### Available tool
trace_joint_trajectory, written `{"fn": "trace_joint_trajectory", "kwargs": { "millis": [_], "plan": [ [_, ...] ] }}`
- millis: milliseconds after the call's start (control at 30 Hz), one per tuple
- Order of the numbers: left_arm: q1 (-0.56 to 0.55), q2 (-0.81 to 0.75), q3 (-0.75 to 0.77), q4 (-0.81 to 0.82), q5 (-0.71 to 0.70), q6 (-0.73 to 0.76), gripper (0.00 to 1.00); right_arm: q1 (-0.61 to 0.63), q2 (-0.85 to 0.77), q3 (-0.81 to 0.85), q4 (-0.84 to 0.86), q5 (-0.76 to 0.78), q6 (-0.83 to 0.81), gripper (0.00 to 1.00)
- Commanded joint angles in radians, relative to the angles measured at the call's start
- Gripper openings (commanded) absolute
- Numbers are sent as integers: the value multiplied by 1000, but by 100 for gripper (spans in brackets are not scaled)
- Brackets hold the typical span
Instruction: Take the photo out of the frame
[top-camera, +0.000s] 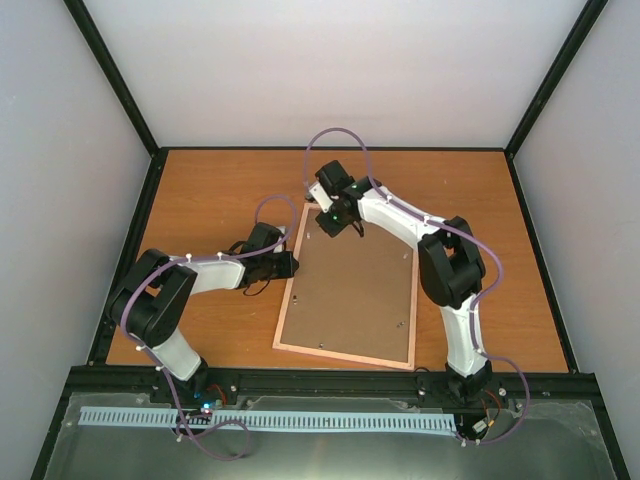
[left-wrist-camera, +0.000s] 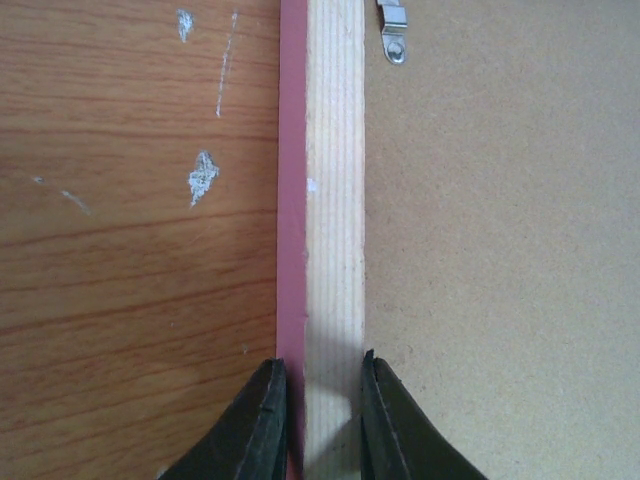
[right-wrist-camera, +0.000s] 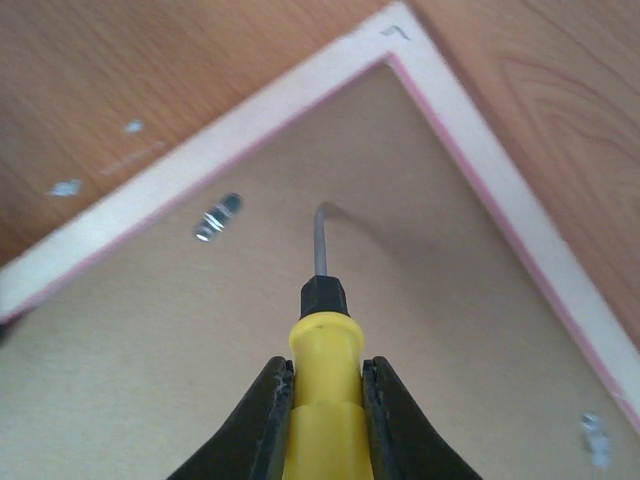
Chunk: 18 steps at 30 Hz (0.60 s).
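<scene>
The pink frame (top-camera: 345, 356) lies face down on the table, with its brown backing board (top-camera: 350, 290) facing up. The photo is hidden beneath the board. My left gripper (top-camera: 292, 265) is shut on the frame's left rail; in the left wrist view its fingers (left-wrist-camera: 265, 420) straddle the pale wood edge (left-wrist-camera: 333, 200). My right gripper (top-camera: 335, 222) is over the frame's far end, shut on a yellow-handled screwdriver (right-wrist-camera: 325, 400). The screwdriver's metal tip (right-wrist-camera: 320, 215) touches the backing board (right-wrist-camera: 420, 330) near the frame's far corner (right-wrist-camera: 400, 45).
Small metal retaining tabs sit on the backing board near the rails (right-wrist-camera: 216, 217), (right-wrist-camera: 596, 437), (left-wrist-camera: 393, 28). The wooden table (top-camera: 220, 190) is walled by white panels with black posts. A metal rail (top-camera: 300, 420) runs along the near edge.
</scene>
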<state>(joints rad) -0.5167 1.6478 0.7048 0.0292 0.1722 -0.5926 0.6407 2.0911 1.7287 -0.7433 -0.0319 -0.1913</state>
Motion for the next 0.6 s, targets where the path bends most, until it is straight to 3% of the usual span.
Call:
{"fn": "trace_joint_trajectory", "kwargs": {
  "millis": [0, 400, 500, 567],
  "plan": [
    [-2, 34, -35, -132, 50, -30, 1, -12, -47, 19, -119, 160, -35, 3],
    [-2, 1, 48, -236, -12, 16, 1, -74, -416, -347, -41, -37, -98, 3],
    [-2, 6, 93, -269, -37, 52, 10, -99, -515, -477, 11, -101, -141, 3],
    [-2, 5, 129, -304, -71, 83, 22, -114, -583, -565, 49, -142, -158, 3]
  ]
}}
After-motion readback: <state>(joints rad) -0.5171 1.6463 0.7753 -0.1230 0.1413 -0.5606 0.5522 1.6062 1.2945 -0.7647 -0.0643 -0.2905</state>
